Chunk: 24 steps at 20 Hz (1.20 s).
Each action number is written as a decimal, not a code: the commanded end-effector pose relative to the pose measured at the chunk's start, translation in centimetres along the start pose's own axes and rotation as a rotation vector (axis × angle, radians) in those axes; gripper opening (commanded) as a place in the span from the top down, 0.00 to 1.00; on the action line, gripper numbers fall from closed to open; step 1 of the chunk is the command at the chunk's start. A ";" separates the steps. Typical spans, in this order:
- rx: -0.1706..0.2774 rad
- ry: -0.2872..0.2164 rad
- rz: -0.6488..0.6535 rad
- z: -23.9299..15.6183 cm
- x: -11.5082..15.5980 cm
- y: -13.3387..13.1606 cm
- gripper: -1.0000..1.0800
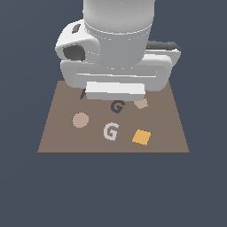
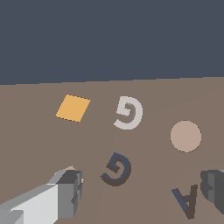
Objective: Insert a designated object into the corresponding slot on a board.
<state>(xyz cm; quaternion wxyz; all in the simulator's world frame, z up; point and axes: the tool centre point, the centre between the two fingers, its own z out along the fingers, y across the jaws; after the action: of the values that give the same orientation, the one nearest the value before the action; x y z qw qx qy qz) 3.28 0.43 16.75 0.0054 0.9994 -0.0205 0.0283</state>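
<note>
Two G shapes lie close together mid-board [image 1: 53,133]: with the tool [image 2: 140,190] spread wide and empty over the dark G slot [image 2: 116,169], the white G block [image 2: 128,113] nearer the front edge could be gripped askew and jam.

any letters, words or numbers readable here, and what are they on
"G": the white letter block itself, lying on the board.
"G": the dark G-shaped slot cut into the board.
"A": a dark A-shaped cutout in the board, partly hidden in the exterior view.
No printed words, brands or numbers anywhere.
</note>
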 end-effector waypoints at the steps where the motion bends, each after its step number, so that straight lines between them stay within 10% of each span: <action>1: 0.000 -0.007 0.028 1.4 0.5 0.1 0.04; 24: 0.002 -0.058 0.249 12.0 4.4 1.1 0.04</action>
<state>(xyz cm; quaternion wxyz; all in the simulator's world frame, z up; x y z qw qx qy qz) 8.17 -0.96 5.05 0.0003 0.9897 -0.1430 -0.0002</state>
